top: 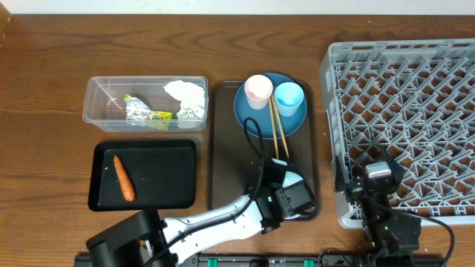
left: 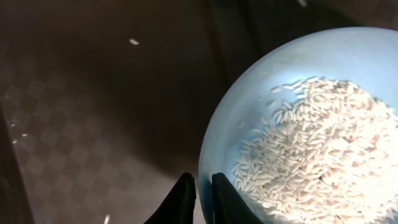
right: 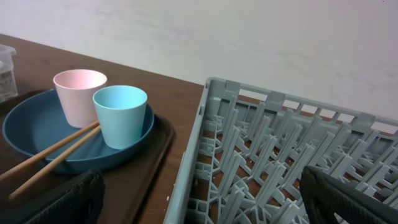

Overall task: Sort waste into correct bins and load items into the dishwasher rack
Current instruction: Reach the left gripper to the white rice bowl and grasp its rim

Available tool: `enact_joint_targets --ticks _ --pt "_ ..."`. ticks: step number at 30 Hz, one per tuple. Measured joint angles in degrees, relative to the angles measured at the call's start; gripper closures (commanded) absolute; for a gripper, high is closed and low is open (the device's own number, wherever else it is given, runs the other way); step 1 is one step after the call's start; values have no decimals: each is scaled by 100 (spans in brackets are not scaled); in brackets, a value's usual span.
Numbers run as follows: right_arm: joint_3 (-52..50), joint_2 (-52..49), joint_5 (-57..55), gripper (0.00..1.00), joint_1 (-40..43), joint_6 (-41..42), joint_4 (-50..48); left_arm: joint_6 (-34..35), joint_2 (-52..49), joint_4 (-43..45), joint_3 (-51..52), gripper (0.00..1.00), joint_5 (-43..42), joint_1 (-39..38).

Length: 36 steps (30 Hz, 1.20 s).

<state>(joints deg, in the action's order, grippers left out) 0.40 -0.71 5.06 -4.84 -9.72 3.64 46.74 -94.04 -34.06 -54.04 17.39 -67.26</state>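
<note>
My left gripper (left: 204,194) is shut on the rim of the pale blue-white bowl (left: 249,112), which holds white rice grains (left: 317,143). In the overhead view this gripper (top: 286,178) is over the near end of the brown tray, and the arm hides the bowl. The dark blue plate (top: 256,119) carries the pink cup (top: 258,90), the light blue cup (top: 289,98) and the chopsticks (top: 278,133). My right gripper (right: 202,205) is open and empty over the left wall of the grey rack (right: 280,155), at its near left corner (top: 375,174).
The clear tub (top: 100,93) holds the foil wrapper (top: 145,111) and crumpled white paper (top: 187,96). The black tray (top: 163,178) holds the carrot (top: 124,178). The brown serving tray (top: 223,148) lies between the bins and the rack (top: 404,111). Stray grains (left: 134,42) lie on it.
</note>
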Motion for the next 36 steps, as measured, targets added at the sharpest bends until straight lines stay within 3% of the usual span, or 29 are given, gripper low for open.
enact_joint_targets --ticks 10,18,24,31,36 --pt "0 0 2 1 2 0 0 -4 0 -1093 7 85 647 481" --pt "0 0 0 1 0 0 0 -44 9 -1633 9 46 1047 1093" --pt "0 0 0 1 2 0 0 -205 476 -2159 -221 45 1086 1458" --pt "0 0 2 1 0 0 2 -509 1672 -1749 -874 45 -284 1451" --pt "0 0 0 1 0 0 0 -520 1628 -1488 -866 45 -883 1117"
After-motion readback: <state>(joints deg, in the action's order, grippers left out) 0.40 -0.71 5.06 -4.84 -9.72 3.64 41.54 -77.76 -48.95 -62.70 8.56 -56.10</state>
